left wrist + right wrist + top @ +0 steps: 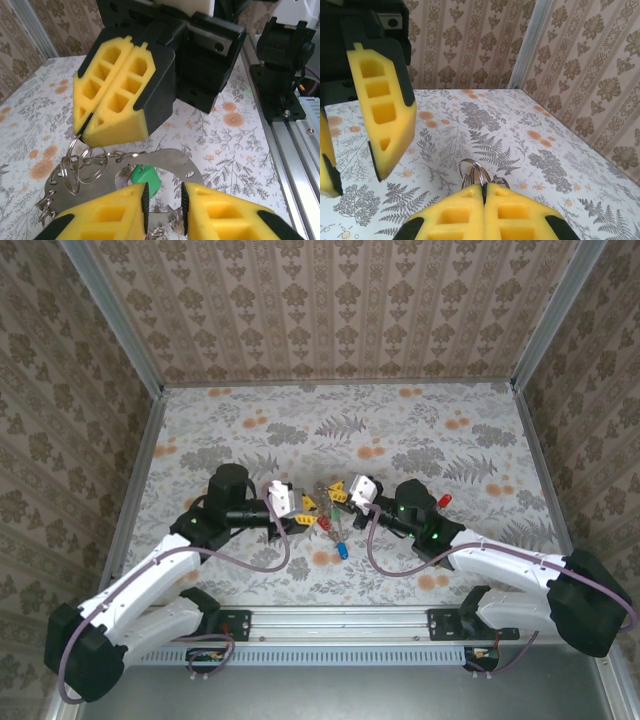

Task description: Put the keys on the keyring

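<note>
The keyring (172,159) hung in the air above the middle of the floral table (420,430), between the two grippers. In the left wrist view it was a flat grey metal band curving round, with several thin split rings (75,170) hooked on at its left end. A green key (144,176) sat against the band, its plastic head showing just beyond the left gripper (164,192). From above, a red key (325,526) and a blue key (342,551) showed at the near side of the cluster, the blue one closest to the arm bases. The left gripper's jaws stood a narrow gap apart, with the green head in line with that gap; whether the pads touched it could not be told. The right gripper (484,186) was clenched tight — pressed together on the split rings, which stuck out past its tips.
</note>
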